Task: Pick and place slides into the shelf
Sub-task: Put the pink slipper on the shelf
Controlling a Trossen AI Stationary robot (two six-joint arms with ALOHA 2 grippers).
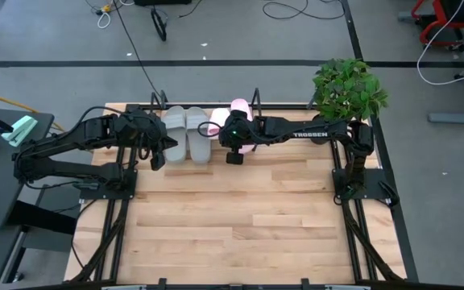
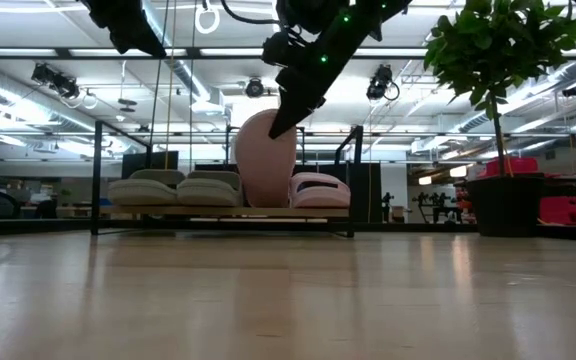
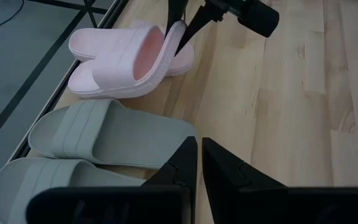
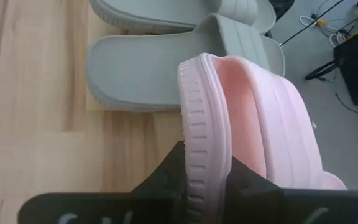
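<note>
while the right gripper (image 4: 197,180) pinches a pink slide (image 4: 241,124) on edge over the shelf (image 2: 223,212) at the table's far edge, the left gripper (image 3: 197,168) hangs closed and empty beside the grey slides (image 1: 185,133).

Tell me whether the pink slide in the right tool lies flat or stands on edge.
On edge. The pink slide stands upright on the shelf, its rim pinched by the right tool.

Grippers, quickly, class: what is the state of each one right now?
Left gripper: shut, holding nothing, beside the grey foam slides.
Right gripper: shut on the heel rim of a pale pink foam slide, tipped on edge.
</note>
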